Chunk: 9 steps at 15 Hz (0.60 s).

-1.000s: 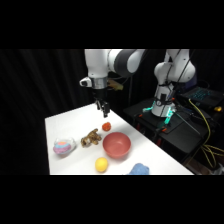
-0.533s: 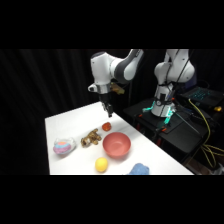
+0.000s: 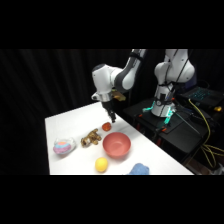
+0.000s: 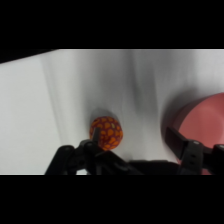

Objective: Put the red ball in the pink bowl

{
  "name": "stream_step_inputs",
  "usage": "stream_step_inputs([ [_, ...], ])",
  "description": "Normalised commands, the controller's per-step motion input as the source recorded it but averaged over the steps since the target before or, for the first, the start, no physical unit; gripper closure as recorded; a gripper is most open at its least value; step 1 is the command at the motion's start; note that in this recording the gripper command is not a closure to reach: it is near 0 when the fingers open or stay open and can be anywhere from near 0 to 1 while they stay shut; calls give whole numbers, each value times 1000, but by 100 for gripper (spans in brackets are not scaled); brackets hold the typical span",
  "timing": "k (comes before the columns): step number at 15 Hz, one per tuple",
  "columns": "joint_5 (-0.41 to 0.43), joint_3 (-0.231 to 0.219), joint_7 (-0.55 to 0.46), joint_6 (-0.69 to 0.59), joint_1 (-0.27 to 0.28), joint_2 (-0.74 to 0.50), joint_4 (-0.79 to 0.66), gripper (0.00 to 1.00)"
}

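Observation:
The red ball (image 3: 106, 126) lies on the white table just behind the pink bowl (image 3: 117, 145). My gripper (image 3: 111, 118) hangs close above the ball, slightly to its far right. In the wrist view the red ball (image 4: 106, 132), with its dark mottled pattern, rests on the table beside one finger (image 4: 88, 148). The other finger (image 4: 193, 150) stands over the rim of the pink bowl (image 4: 200, 125) at the right edge. The gripper (image 4: 140, 156) is open and holds nothing.
A small brown toy (image 3: 91, 138) lies left of the bowl, and a white pouch with pink and blue patches (image 3: 64, 146) sits further left. A yellow ball (image 3: 101, 164) and a blue object (image 3: 139, 170) lie near the table's front edge (image 3: 75, 172).
The arm has shifted slightly right and lowered, bringing the gripper down to just over the red ball. The objects have not moved.

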Motion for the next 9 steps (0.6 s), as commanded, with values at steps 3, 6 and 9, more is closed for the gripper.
stream_step_inputs([
  [3, 173, 18, -284, 105, -99, 333, 220, 0],
  [6, 138, 16, -302, 52, -125, 332, 297, 0],
  [9, 159, 48, -302, 35, -127, 293, 287, 0],
])
